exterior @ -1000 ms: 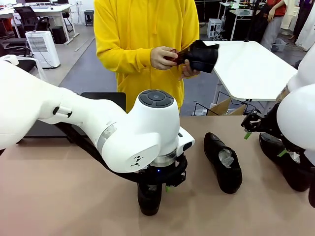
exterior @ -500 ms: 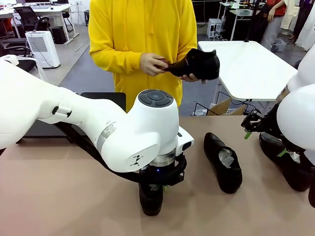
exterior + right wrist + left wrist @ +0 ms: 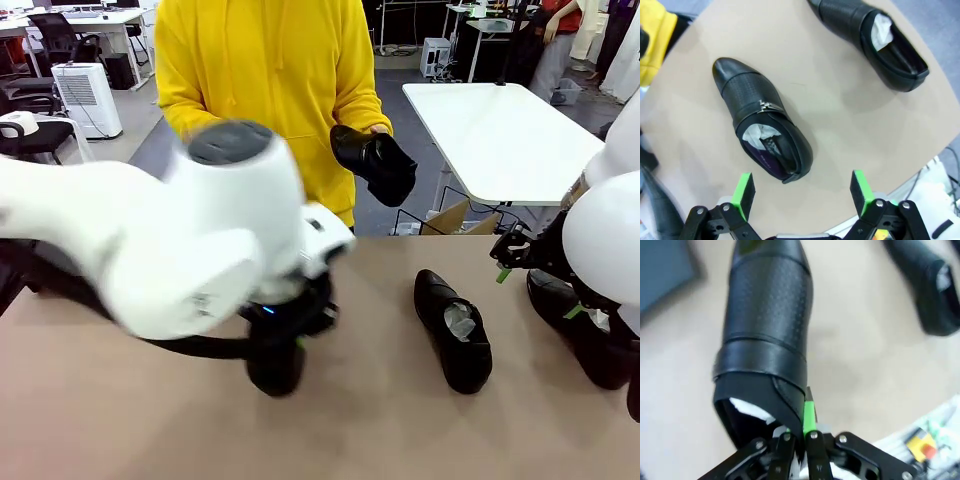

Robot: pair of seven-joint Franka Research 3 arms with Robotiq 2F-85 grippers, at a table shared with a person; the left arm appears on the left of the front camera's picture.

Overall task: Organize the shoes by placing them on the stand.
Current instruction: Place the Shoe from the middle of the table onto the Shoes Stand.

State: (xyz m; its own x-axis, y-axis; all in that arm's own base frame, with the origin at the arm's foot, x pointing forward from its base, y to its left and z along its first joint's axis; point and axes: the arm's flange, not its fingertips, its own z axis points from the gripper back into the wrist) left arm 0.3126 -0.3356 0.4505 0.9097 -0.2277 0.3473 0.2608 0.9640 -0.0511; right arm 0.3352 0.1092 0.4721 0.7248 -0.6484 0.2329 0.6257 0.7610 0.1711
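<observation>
Gripping from above in the front view, the left pincer [image 3: 285,335] hangs under its blurred white arm. A black glossy leather dress shoe [image 3: 275,368] sits directly below it, low over the tan table [image 3: 120,420]. Whether the sole touches the table I cannot tell. To that pincer's right lies a 2nd black shoe [image 3: 455,330] with white paper inside. Beyond it a person in a yellow hoodie [image 3: 260,80] holds a 3rd black shoe [image 3: 375,160] above the table. The right pincer [image 3: 538,292] hovers near the table's right edge, over a 4th black shoe [image 3: 590,345].

In the left wrist view the left pincer [image 3: 800,427] is nipped tight on the thin rear collar of the held shoe [image 3: 767,330]. 1 green pad [image 3: 809,415] lies outside the leather and the other finger sits inside beside crumpled white paper stuffing [image 3: 752,412]. The toe points away from the pincer. Far ahead and to one side is a dark flat panel [image 3: 662,265], likely the matte-black stand, though it is too blurred to be sure.

In the right wrist view the right pincer [image 3: 802,192] stands wide with nothing between its pads. A buckled black shoe [image 3: 762,125] lies just ahead of the fingertips, heel nearest, and another black shoe [image 3: 875,40] lies farther ahead.

These shoes look fairly light, stiff at the heel and slick on the glossy upper, so a collar pinch may let the toe sag or swivel. The firm heel back, 1 finger inside and 1 outside, seems the best hold. The soft paper offers no purchase.
</observation>
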